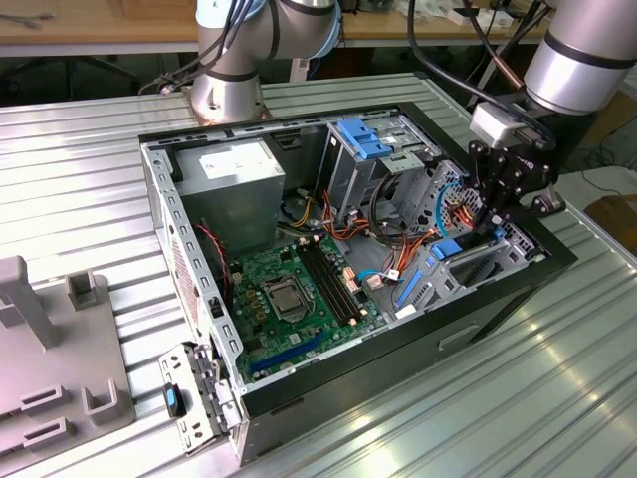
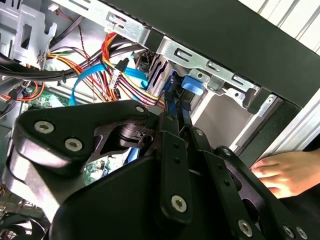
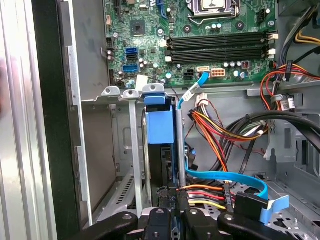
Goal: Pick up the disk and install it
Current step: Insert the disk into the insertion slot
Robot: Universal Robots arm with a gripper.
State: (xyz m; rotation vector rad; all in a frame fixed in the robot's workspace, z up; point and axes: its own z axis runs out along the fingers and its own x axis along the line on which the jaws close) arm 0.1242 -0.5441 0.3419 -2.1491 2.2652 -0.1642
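Gripper [image 1: 495, 221] hangs low over the open computer case [image 1: 159, 189], at the drive bay on the exterior view's right, beside the bundle of coloured wires [image 1: 460, 207]. Its black fingers [image 2: 172, 131] are pressed close together around the blue edge of the disk [image 3: 161, 131], which stands upright on its edge in the metal bay, partly down in its slot. In the first wrist view the disk sits between grey metal rails, near the green circuit board [image 3: 200, 55], with a flat blue cable [image 3: 227, 178] curving just beside it. A person's hand [image 2: 285, 172] rests on the table's edge in the second wrist view.
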